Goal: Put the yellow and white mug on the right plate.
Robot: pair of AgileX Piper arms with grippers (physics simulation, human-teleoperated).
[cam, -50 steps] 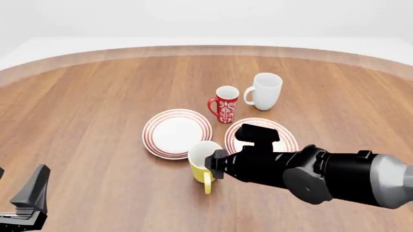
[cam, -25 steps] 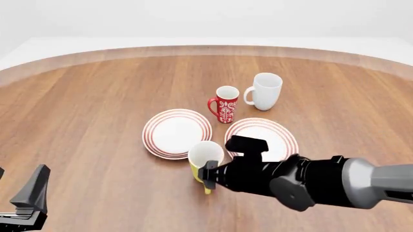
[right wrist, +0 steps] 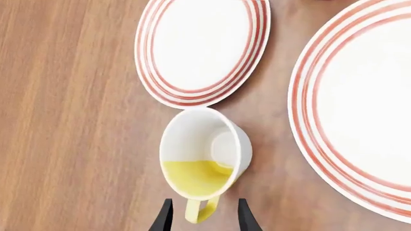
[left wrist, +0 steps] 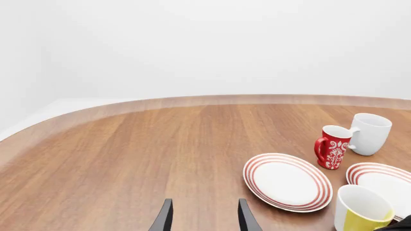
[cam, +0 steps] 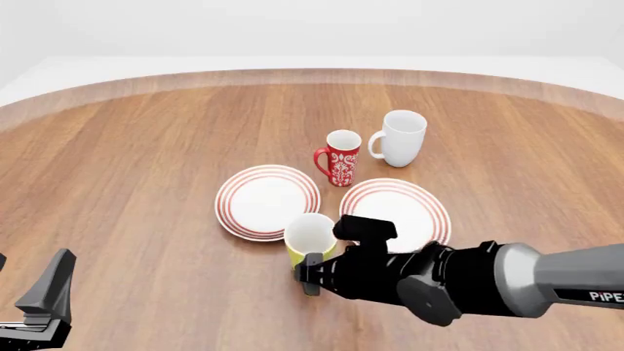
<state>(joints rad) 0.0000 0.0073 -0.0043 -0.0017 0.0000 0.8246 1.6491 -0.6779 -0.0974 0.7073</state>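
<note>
**Mug handle sits between the right jaws**

The right gripper is released, jaws straddling the handle of the mug, which stands on the desk at 7 o'clock off the right plate. Left gripper idles released, far away. "PiPER" reads on the right arm.

The desk is bare wood all along its left half and far edge, so a pincer passes freely there. At centre things crowd: the yellow and white mug stands just beside the left plate and the right plate – only a narrow gap between them. Behind, the red patterned mug and white mug block the far approach
</note>
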